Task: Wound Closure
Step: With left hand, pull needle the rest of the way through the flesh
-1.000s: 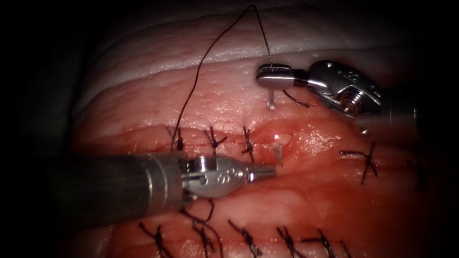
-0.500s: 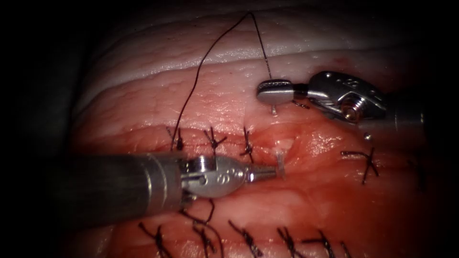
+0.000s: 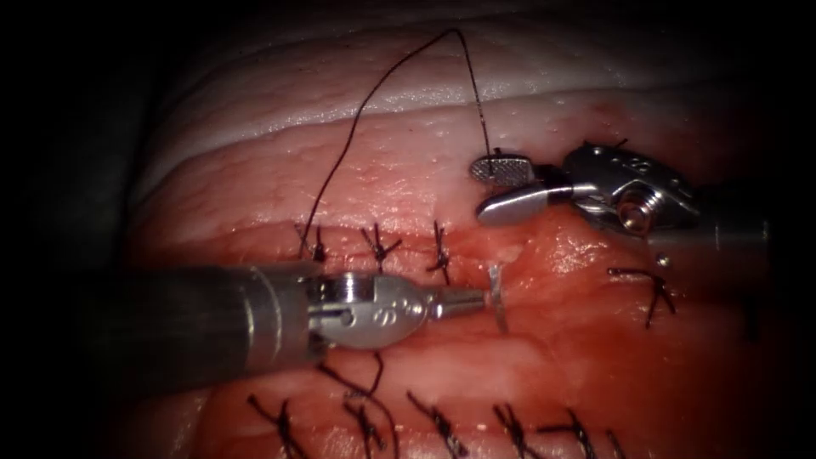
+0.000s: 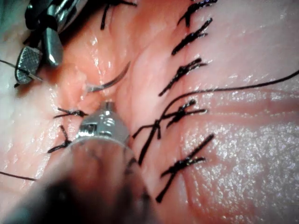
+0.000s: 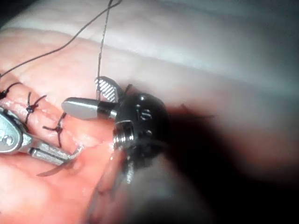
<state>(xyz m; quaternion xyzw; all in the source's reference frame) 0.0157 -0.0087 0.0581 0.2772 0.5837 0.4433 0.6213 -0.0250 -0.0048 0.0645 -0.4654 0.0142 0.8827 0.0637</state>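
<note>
Left gripper closed just short of the needle near its pointed end, jaws not holding the steel where it stands clear of the tissue, just right of the last tied stitch along the cut. From the left wrist camera, same left gripper with the needle curving away ahead of its tip, one end sunk in the moist flesh. Needle's visible stretch short and upright off the gripper's tip in the endoscope view, remainder buried beneath the far lip of the cut. Rows of dark knotted stitches below the left shaft, another stitch well off to the right. Farther back, right gripper spread wide open and holding nothing, ribbed inner face of one jaw turned up, hovering above the far edge of the cut, apart from the needle. Seen from the right wrist, right gripper likewise parted, with the thread running past close beside the upper jaw. Thread rising from beside that jaw, arching over the pale upper tissue and dropping to the leftmost stitch just beyond the left shaft.
</note>
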